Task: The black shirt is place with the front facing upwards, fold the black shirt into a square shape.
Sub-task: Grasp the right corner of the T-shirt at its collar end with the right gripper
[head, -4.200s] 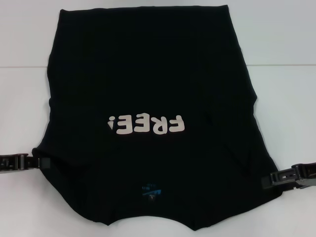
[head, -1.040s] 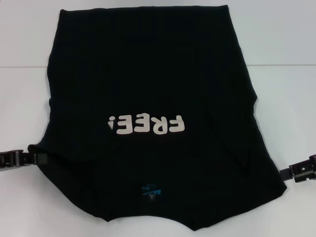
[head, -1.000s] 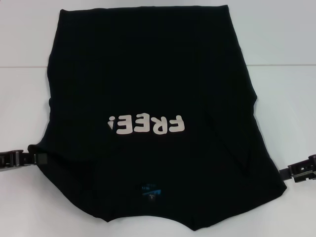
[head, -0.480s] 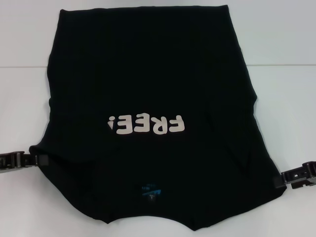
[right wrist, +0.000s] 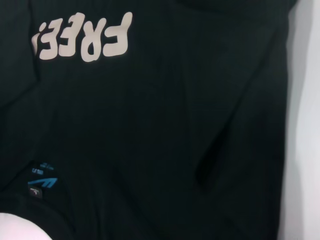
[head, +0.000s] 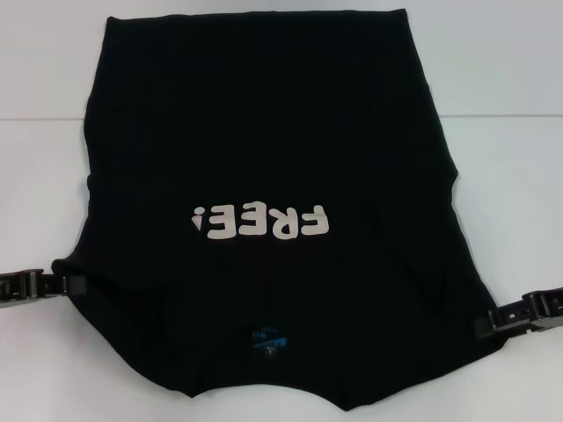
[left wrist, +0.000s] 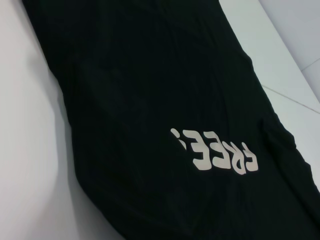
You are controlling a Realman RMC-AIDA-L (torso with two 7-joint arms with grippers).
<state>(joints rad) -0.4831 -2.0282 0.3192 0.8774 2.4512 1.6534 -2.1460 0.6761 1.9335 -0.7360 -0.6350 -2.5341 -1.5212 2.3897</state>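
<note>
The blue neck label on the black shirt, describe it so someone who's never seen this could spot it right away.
A black shirt covers most of the white table, lying between the left gripper and right gripper. Below its white FREE! lettering, near the collar edge closest to the robot, sits the neck label: the only blue mark on the cloth.

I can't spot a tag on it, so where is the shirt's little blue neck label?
In the head view, the blue neck label sits on the black shirt near its closest edge, centred, just below the "FREE!" lettering.
</note>
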